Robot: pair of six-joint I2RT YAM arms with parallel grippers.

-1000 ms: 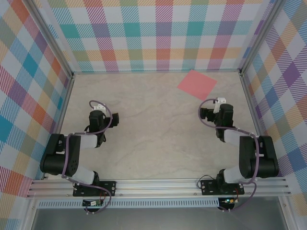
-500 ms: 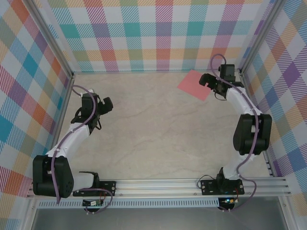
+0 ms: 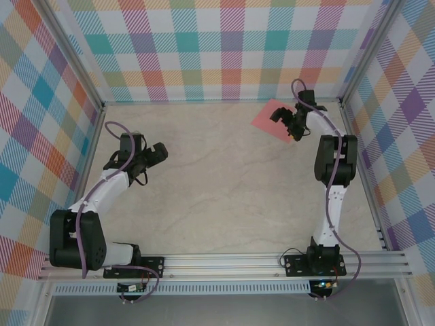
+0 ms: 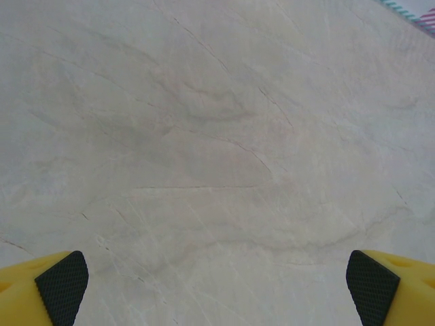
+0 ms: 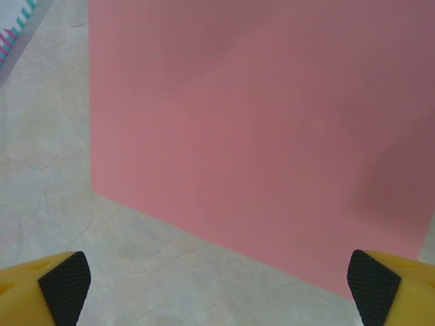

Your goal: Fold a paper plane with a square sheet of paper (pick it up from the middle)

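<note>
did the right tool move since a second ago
Yes. The right tool has swung toward the far wall and now hangs open over the square sheet of paper, which it stopped short of before.

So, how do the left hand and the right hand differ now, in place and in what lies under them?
The right hand is over the paper, near the far right corner of the table; the left hand is over bare table on the left side. The right arm is stretched far out; the left arm reaches less far. Both hands are open and hold nothing.
</note>
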